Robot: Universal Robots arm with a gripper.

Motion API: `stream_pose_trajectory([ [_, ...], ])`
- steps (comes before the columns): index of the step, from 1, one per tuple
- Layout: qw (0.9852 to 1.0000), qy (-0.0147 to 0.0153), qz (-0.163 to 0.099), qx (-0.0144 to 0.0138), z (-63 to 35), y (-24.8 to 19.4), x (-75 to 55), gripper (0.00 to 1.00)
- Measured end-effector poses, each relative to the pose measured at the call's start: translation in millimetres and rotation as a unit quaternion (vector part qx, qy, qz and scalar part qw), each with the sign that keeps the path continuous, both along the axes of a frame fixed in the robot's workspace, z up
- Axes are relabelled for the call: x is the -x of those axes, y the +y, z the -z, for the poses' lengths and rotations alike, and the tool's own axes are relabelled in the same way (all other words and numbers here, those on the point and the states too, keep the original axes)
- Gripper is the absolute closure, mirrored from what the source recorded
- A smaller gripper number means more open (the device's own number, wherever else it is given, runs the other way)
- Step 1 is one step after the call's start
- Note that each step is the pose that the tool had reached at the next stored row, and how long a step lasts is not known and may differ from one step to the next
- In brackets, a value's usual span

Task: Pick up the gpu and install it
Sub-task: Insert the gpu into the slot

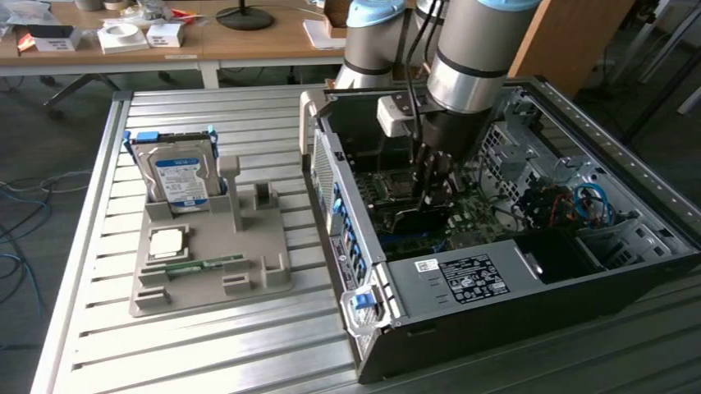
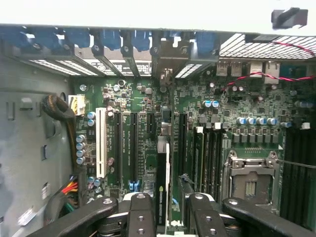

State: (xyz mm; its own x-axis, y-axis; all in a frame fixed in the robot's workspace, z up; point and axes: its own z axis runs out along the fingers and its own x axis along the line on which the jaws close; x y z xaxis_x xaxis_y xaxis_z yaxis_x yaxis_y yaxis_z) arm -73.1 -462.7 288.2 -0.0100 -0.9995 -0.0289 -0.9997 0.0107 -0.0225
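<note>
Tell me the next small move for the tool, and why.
Probably raise the open gripper straight up, slowly. The gpu stands edge-on between the open fingers, seemingly in one of the long black slots on the motherboard, and it looks seated already.

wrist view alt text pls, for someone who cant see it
The jaws are open around the gpu, which stands edge-on in one of the black expansion slots of a green motherboard inside a computer case. An empty processor socket sits nearby, and blue clips line the case wall.
</note>
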Motion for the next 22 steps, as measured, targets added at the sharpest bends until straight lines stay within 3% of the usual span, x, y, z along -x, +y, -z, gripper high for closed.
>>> stream_pose_trajectory([
  [10,1.0,0.0,0.0,0.0,-20.0,0.0,-1.2,0.67],
  [22,1.0,0.0,0.0,0.0,-31.5,0.0,-2.8,0.67],
])
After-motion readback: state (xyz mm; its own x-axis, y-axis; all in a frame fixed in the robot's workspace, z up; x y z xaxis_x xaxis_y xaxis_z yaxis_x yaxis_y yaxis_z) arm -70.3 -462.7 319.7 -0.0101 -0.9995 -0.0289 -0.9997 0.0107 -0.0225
